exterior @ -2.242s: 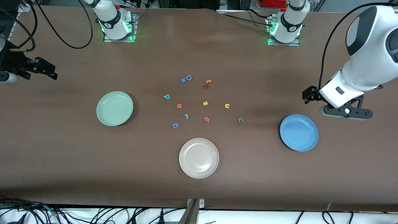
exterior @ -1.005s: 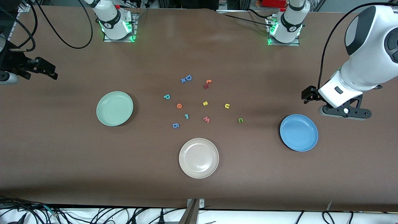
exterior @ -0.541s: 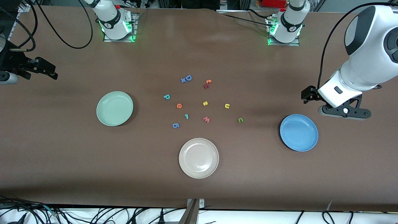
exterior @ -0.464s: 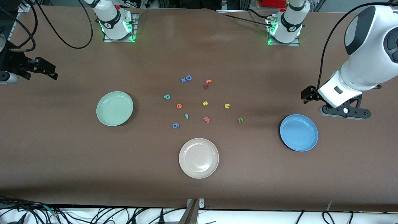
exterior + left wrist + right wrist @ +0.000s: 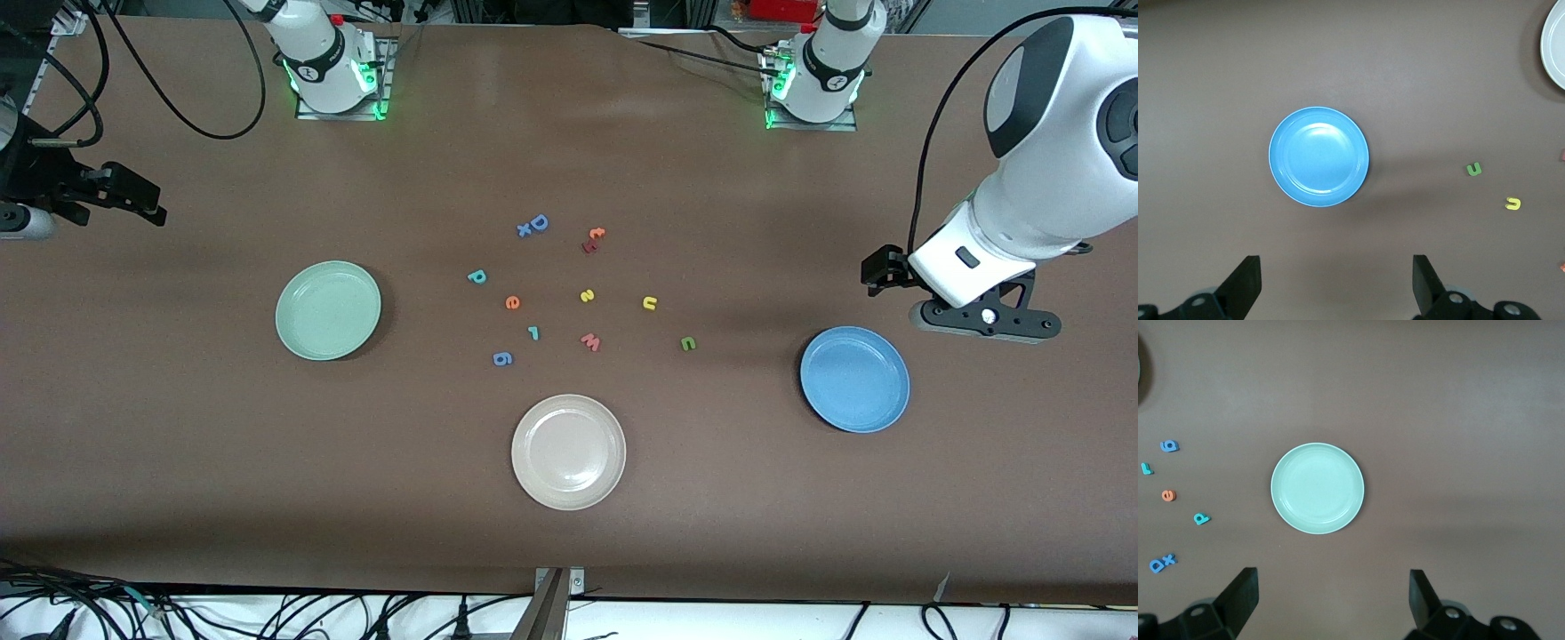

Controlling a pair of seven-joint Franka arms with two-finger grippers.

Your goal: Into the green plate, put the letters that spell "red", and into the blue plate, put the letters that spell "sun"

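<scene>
The teal d [image 5: 476,276], orange e [image 5: 512,303] and teal r [image 5: 533,333] lie mid-table toward the green plate [image 5: 328,310]. The yellow s [image 5: 587,295], yellow u [image 5: 650,303] and green n [image 5: 688,343] lie toward the blue plate [image 5: 854,380]. Both plates hold nothing. My left gripper [image 5: 1336,261] hangs open high over bare table beside the blue plate [image 5: 1319,157]. Open as well, my right gripper [image 5: 1333,573] hovers high beside the green plate [image 5: 1317,488], at the right arm's end of the table.
A beige-white plate [image 5: 568,452] sits nearest the front camera. Other letters lie among the task's own: a blue D with an x [image 5: 533,225], a red-orange pair [image 5: 593,238], a pink w [image 5: 590,341] and a blue 6 [image 5: 502,358].
The left arm's hand has stayed in place. Letters, plates and the right arm have not moved.
</scene>
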